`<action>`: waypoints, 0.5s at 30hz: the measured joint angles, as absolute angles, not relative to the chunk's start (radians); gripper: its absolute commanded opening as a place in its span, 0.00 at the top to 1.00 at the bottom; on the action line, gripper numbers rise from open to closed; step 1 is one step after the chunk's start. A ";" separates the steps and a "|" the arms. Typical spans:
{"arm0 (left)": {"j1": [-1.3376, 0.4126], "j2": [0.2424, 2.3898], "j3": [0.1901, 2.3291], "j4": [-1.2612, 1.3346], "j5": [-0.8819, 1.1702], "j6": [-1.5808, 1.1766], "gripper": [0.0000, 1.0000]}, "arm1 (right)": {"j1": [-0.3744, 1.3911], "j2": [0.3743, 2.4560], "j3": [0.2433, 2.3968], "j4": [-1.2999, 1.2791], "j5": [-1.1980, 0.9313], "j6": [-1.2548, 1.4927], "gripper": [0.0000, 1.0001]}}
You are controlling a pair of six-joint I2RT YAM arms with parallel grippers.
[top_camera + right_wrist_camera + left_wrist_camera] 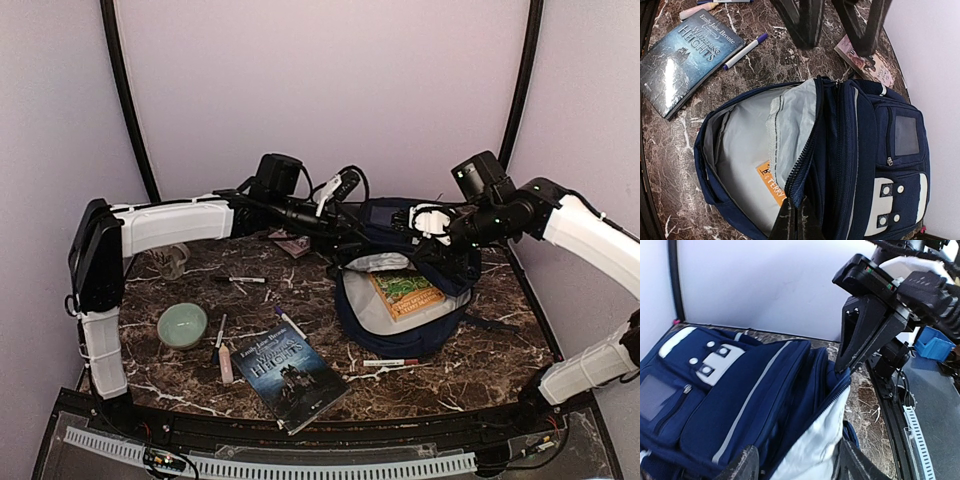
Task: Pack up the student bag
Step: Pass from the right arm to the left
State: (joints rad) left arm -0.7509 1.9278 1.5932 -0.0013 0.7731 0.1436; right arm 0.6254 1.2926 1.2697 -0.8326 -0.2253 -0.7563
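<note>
Two pincers meet at the student bag, which lies open on the desk, right of centre, with an orange book inside. The right pincer pinches its zipper edge; the left pincer hangs spread just beside it.

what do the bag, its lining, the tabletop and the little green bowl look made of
student bag: matte navy woven fabric, judging by stitched seams and soft folds.
lining: thin grey synthetic-looking cloth, slightly shiny, creased.
table: glossy dark brown marble look with white veins; stone or laminate, cannot tell.
bowl: pale green, smooth sheen; probably glazed ceramic, possibly plastic.
</note>
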 measured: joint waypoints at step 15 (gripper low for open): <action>-0.752 2.134 1.703 0.037 1.075 0.152 0.49 | 0.624 1.321 1.321 -0.883 -0.236 -0.806 1.00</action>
